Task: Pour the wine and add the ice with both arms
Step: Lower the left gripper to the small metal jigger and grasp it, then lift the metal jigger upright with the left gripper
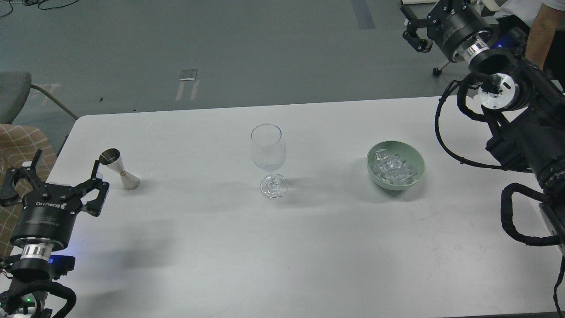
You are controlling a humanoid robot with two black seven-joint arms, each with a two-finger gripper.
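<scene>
An empty clear stemmed wine glass [268, 152] stands upright mid-table. Clear ice [392, 170] cubes lie piled in a pale green bowl [417, 174] to its right. A small silver jigger [119, 170] stands at the left. My left gripper [59, 176] is open and empty, low at the table's near left edge, just in front and left of the jigger. My right gripper [417, 28] is high at the top right, beyond the table's far edge and partly cut off by the frame. No wine bottle is in view.
The white table [273, 247] spans the view. A person's arm [539, 31] shows at the top right behind my right arm. A grey chair [15, 90] and a checked cushion [17, 145] stand off the table's left edge.
</scene>
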